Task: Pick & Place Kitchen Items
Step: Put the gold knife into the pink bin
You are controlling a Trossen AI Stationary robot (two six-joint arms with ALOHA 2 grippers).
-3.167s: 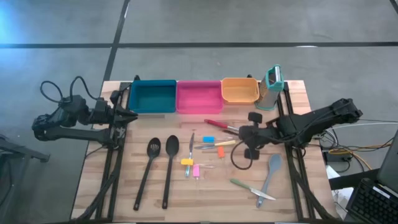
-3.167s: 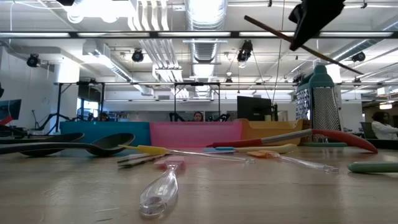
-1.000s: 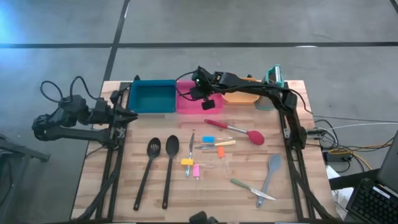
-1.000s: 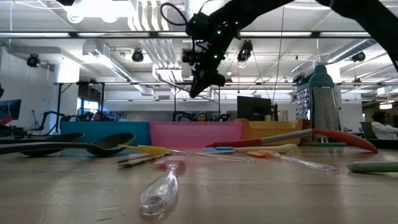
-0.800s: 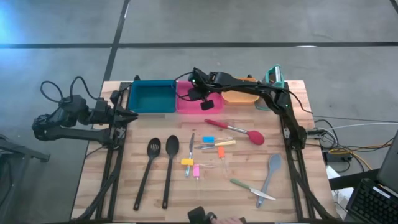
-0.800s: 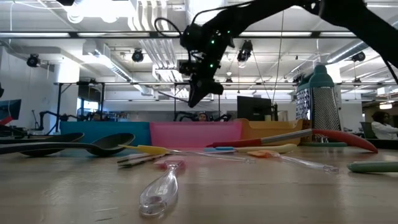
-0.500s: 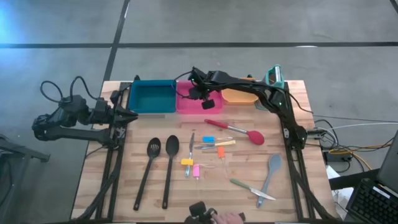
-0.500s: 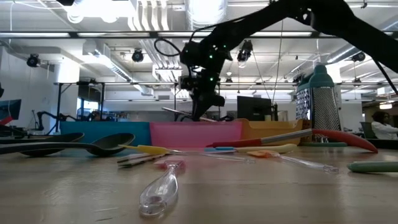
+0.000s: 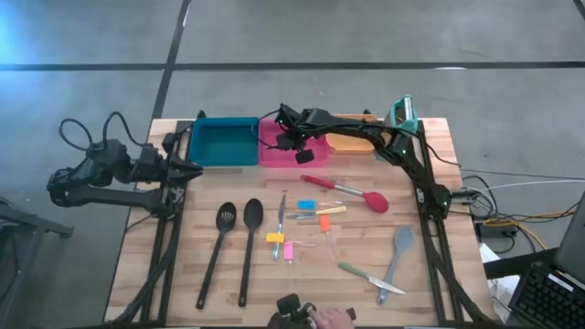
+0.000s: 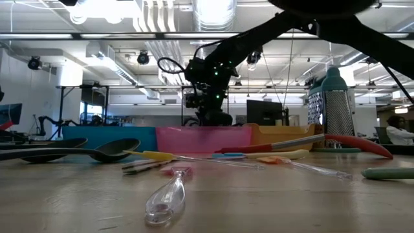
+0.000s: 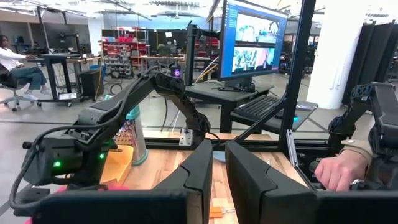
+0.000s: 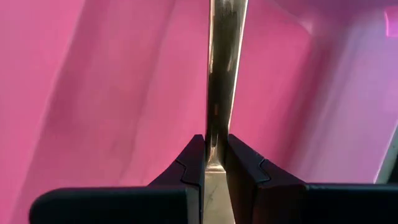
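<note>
1. We have the right claw (image 12: 215,163) lowered into the pink bin (image 9: 274,153), its fingers pinching a thin metal utensil (image 12: 219,74) flat between them; which piece of cutlery it is we cannot tell.
2. We judge this piece light, rigid and smooth, so it could swivel or slide in a narrow pinch. A hold near its middle, across the flat faces, looks safest to us.
3. Our left claw (image 11: 213,180) waits pressed together, holding nothing, at the bench's left edge.
4. Still on the bench (image 9: 201,279) lie two black spoons (image 9: 235,247), a red-headed spoon (image 9: 352,193), a grey spatula (image 9: 397,254) and small coloured-handled knives (image 9: 311,215).
5. The spatula's head probably flexes, so we would take it by the stiffer handle.
</note>
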